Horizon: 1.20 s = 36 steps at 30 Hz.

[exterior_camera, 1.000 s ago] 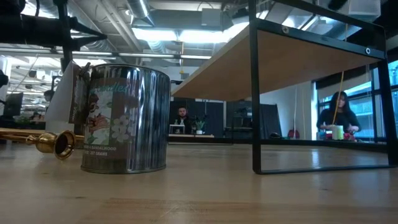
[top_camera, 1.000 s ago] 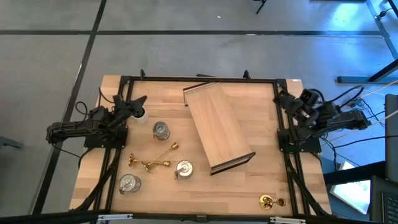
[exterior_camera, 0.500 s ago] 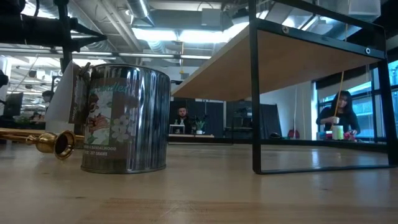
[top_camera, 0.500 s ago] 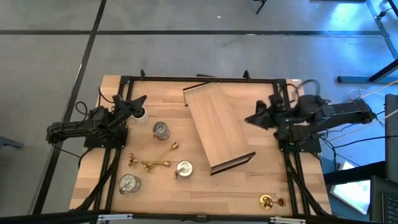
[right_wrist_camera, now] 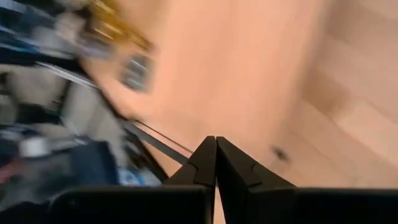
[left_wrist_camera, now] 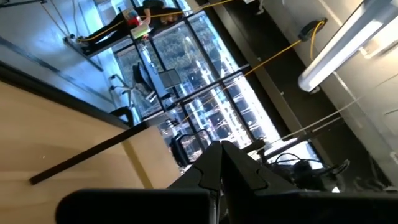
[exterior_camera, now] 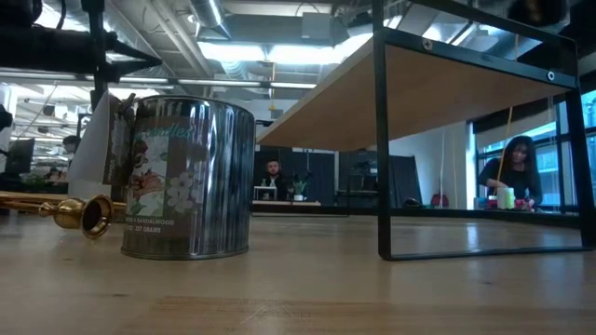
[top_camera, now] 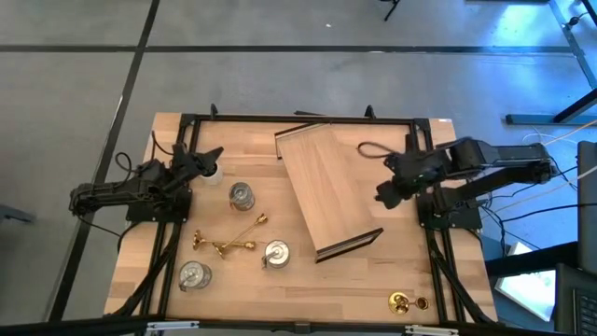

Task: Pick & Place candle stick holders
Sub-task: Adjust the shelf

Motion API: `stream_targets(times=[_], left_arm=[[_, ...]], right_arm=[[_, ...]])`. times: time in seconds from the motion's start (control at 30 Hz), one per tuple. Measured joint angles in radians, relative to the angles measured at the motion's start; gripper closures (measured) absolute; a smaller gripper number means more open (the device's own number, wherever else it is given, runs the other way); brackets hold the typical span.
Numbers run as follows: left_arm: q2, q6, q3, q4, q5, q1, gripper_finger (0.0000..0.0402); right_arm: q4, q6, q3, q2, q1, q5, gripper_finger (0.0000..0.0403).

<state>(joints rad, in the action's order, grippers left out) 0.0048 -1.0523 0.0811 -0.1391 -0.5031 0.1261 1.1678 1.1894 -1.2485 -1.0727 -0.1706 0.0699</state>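
Note:
Three squat silvery cups (top_camera: 242,195) (top_camera: 276,253) (top_camera: 194,274) stand on the table's left half. Two slim gold holders (top_camera: 249,227) (top_camera: 224,245) lie on their sides between them. A third gold holder (top_camera: 408,301) lies near the near right corner. In the low view one silvery cup (exterior_camera: 186,177) stands close by, with a gold holder (exterior_camera: 56,209) lying beside it. My right gripper (top_camera: 381,198) hangs shut above the bare table, just right of the wooden board (top_camera: 326,191), pointing down and left; its wrist view shows the fingers (right_wrist_camera: 216,149) shut on nothing. My left gripper (top_camera: 215,151) waits shut at the far left.
The long wooden board is a raised shelf on a black metal frame (exterior_camera: 382,149), lying aslant across the table's middle. A small white pot (top_camera: 211,170) stands just below my left gripper. People sit in the room beyond the table.
My right gripper has swung from its place at the table's right edge toward the board, and has tipped from pointing up to pointing steeply down, staying shut. The holders and the board have kept still.

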Motion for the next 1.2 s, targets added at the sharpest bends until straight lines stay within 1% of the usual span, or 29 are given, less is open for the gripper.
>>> stream_targets(times=[0.07, 0.17, 0.27, 0.33, 0.6, 0.77, 0.97, 1.2], left_arm=[[0.0, -0.008, 0.0, 0.014, 0.0, 0.0, 0.0398], [0.0, -0.009, 0.0, 0.018, 0.0, 0.0, 0.0398], [0.0, -0.011, 0.0, 0.018, 0.0, 0.0, 0.0398], [0.0, -0.015, 0.0, 0.018, 0.008, 0.0, 0.0398], [0.0, -0.026, 0.0, 0.017, 0.034, 0.0, 0.0398], [0.0, -0.026, 0.0, 0.017, 0.035, 0.0, 0.0398], [0.0, -0.027, 0.0, 0.017, 0.053, 0.0, 0.0398], [0.0, -0.027, 0.0, 0.016, 0.06, 0.0, 0.0398]], right_arm=[[0.088, 0.027, -0.001, -0.027, 0.005, 0.034, 0.0391], [0.202, 0.067, 0.0, -0.078, 0.006, 0.036, 0.0391], [0.255, 0.086, 0.013, -0.136, 0.007, 0.031, 0.0391], [0.258, 0.095, 0.019, -0.171, 0.007, 0.018, 0.0391], [0.253, 0.139, 0.021, -0.305, 0.007, -0.08, 0.0391], [0.204, 0.134, 0.021, -0.372, 0.006, -0.122, 0.0391], [0.105, 0.101, 0.022, -0.427, 0.006, -0.104, 0.0391], [0.004, 0.09, 0.022, -0.441, 0.006, -0.065, 0.0391]])
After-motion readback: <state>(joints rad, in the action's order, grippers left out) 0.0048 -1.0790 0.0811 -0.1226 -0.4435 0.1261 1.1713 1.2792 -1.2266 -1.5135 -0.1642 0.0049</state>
